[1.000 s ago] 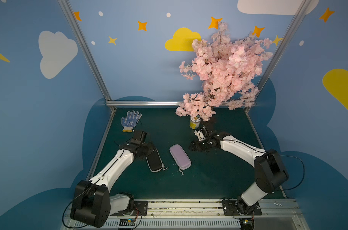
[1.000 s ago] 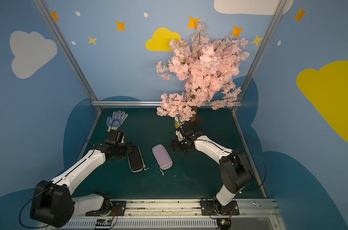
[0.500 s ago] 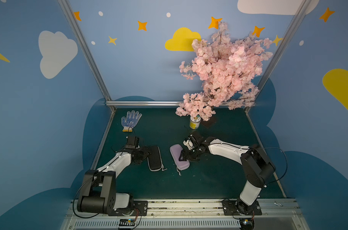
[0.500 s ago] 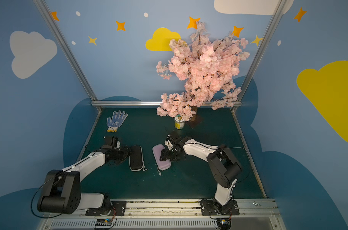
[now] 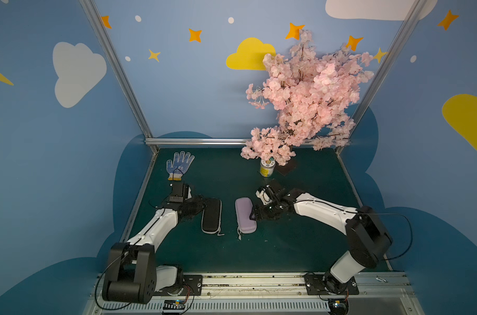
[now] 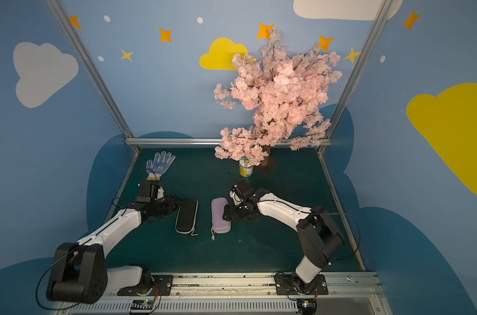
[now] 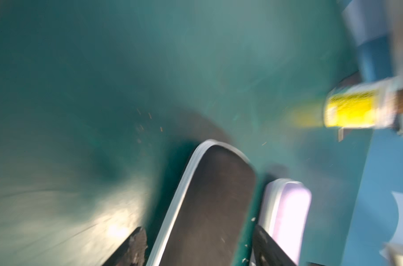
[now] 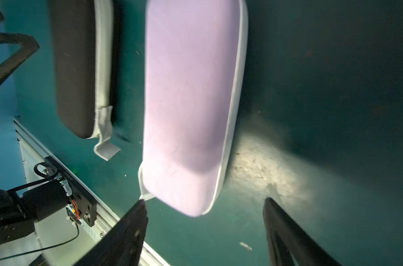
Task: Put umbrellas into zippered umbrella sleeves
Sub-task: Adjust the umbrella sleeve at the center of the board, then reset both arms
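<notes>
Two zippered sleeves lie flat and closed on the green desk (image 5: 286, 245), side by side with a strip of bare surface between them, long axes running from the front rail toward the back wall: the black sleeve (image 5: 211, 215) on the left and the lavender sleeve (image 5: 245, 215) on the right, each with a pale zip band around its edge and a short pale tail at its near end. The left pincer (image 7: 199, 228) is open and straddles the far end of the black sleeve, one finger on either side (the wrist picture is blurred, so contact cannot be judged). The right pincer (image 8: 205, 200) is spread wide and empty at the right flank of the lavender sleeve. In its wrist view the sleeve's rounded end sits in the gap ahead of the fingers, and one fingertip is just beside the zip tail. A white dotted glove (image 5: 178, 165) lies at the back left, well apart from the sleeves. A yellow-labelled jar (image 5: 267, 168) stands at the back beneath a pink blossom tree (image 5: 308, 95).
</notes>
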Tool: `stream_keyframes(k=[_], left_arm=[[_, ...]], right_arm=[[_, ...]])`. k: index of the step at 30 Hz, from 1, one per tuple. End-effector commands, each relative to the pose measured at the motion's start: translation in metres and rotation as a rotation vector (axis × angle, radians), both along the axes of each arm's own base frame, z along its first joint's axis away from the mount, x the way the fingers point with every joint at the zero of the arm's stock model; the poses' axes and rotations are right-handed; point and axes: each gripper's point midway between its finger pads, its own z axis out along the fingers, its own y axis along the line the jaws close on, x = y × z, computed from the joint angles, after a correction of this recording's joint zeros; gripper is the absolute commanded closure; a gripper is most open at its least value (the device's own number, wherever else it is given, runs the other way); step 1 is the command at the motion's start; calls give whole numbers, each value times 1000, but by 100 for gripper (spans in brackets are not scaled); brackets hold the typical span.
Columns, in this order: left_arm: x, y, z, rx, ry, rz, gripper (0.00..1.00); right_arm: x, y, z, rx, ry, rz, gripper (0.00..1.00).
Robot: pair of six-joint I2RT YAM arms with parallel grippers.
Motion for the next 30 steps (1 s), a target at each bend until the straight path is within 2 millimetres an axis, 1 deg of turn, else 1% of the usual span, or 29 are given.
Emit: stream_keyframes(k=[1,4,5,6,8,9,11,12,13,14,16,18,19,22,25,27,29,30], left_arm=[[-1,20,43,233,-190,-3,26],[2,21,93,548,-523,-52,22],[2,18,106,651,-621,-88,2],[3,20,115,735,-682,-93,0],[5,36,116,863,-701,-49,0],[7,47,112,927,-693,-5,0],[7,74,101,977,-651,120,0],[6,87,93,975,-623,171,0],[6,94,85,954,-612,196,1],[7,98,76,918,-632,216,1],[11,104,60,835,-657,239,1],[19,100,46,802,-653,186,1],[23,98,44,797,-670,162,1],[36,91,35,738,-710,108,0],[50,83,15,669,-690,15,0],[55,71,1,654,-701,-66,0],[59,67,-11,652,-707,-91,0],[64,68,-12,647,-718,-77,0]], right_arm=[[31,-54,40,-129,-342,-14,19],[72,-111,66,-266,-655,-130,16],[87,-135,81,-319,-769,-203,14],[100,-161,94,-364,-847,-288,14],[116,-206,110,-393,-912,-469,14],[123,-232,112,-405,-918,-575,14],[133,-261,102,-424,-901,-688,15],[138,-272,91,-450,-875,-716,15],[142,-278,81,-483,-853,-708,15],[146,-284,65,-520,-818,-695,15],[150,-287,38,-526,-763,-675,15],[147,-286,18,-526,-738,-642,16],[146,-287,10,-508,-736,-643,16],[147,-285,-1,-426,-750,-635,16],[150,-281,-18,-383,-728,-596,17],[150,-279,-18,-372,-731,-584,17],[149,-278,-19,-362,-739,-575,16],[147,-276,-20,-350,-743,-566,16]])
